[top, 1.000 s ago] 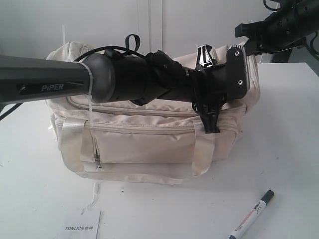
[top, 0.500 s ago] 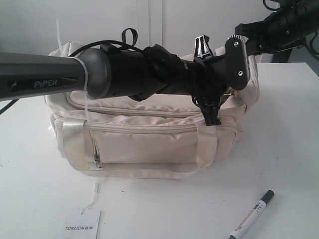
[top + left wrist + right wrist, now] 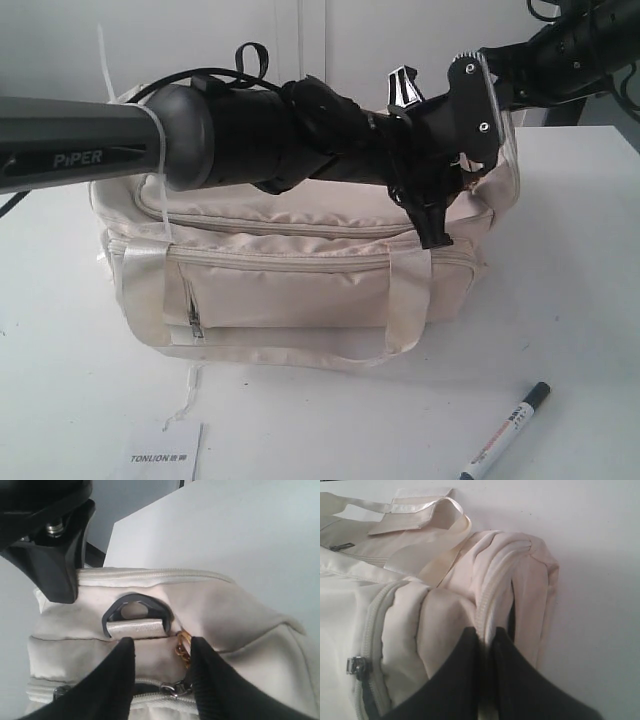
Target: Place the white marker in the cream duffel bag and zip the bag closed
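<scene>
**Plainly a zip job first: marker out on the bench, both arms up at the bag**

The white marker [image 3: 505,432] lies on the bench [image 3: 580,300] in the lower right of the exterior view. It is well apart from the cream duffel bag [image 3: 290,290] and lower in the frame than both arms. Its long axis runs diagonally, with the dark cap toward the upper right and the other end cut off by the bottom edge. It is on the right arm's side, so that arm looks the nearer one for a pick, though it is occupied.

The right gripper [image 3: 485,632] is clamped on a ridge of fabric and zip tape at the bag's end. The left gripper [image 3: 161,647] reaches across the bag's top toward its right end in the exterior view. Its jaws are apart, one on each side of a small gold chain [image 3: 182,650] and the metal zip pull [image 3: 172,687], near the dark end ring [image 3: 135,611]. As far as I can see, nothing is pinched between them.

The bag's front pocket zip looks closed, and the top zip looks closed along the stretch seen from outside. A dark sliver shows by a slider [image 3: 355,666] in the right wrist view. Nothing can be seen inside the bag. I judge that opening the top zip is the step in hand, with the marker untouched. A white card [image 3: 165,458] lies at the lower left.
</scene>
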